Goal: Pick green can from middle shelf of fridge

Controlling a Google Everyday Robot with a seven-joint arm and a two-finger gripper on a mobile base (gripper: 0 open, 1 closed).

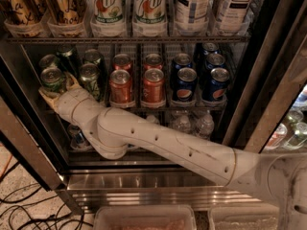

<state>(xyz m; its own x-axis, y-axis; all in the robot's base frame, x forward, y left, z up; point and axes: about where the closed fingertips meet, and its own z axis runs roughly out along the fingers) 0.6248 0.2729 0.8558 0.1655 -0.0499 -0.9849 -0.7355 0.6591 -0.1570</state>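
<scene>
The white arm [163, 145] reached up from the lower right, over the steel sill of the fridge [144, 183], to the left end of the middle shelf [192, 109]. Its gripper [56, 91] sat at the shelf's front edge, against the base of the front-left green can [52, 78]. Whether it had closed on that can could not be told. The can stood upright. A second green tin [89, 78] stood just beside it on the right.
</scene>
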